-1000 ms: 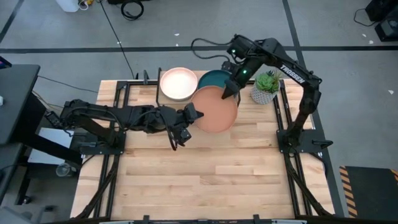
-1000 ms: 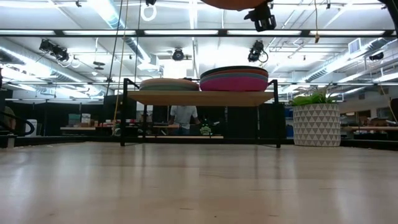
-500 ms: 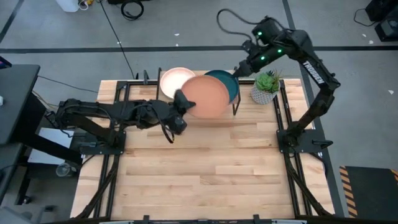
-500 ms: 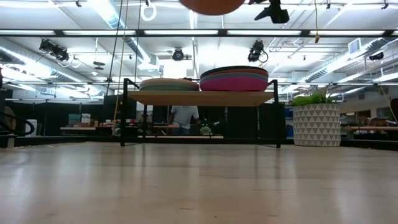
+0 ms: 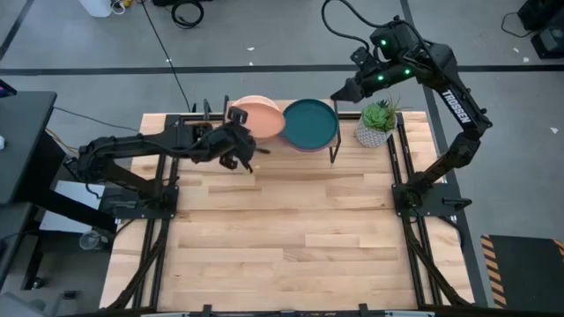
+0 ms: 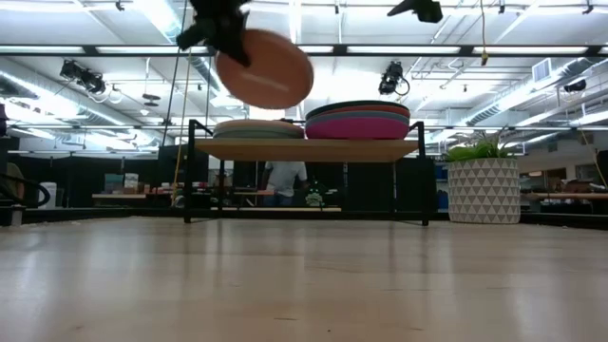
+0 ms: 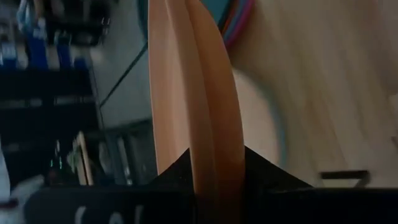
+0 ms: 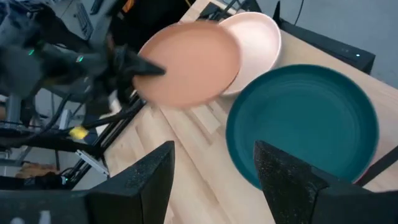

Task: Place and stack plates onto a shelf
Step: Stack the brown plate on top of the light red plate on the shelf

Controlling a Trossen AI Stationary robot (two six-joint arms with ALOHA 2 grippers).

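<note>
Plate, tan-brown (image 5: 258, 118), clamped edge-on in left fingers (image 7: 214, 171), tilted above left stack (image 6: 258, 129) at shelf (image 6: 309, 149). Right fingers (image 8: 214, 171) apart, empty, beyond desk's far edge.

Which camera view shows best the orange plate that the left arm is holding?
The right wrist view: the orange plate shows its whole face, gripped at its edge by the left tool, over the cream plate. The high view shows it smaller, the low view tilted above the shelf, the left wrist view only its edge.
</note>
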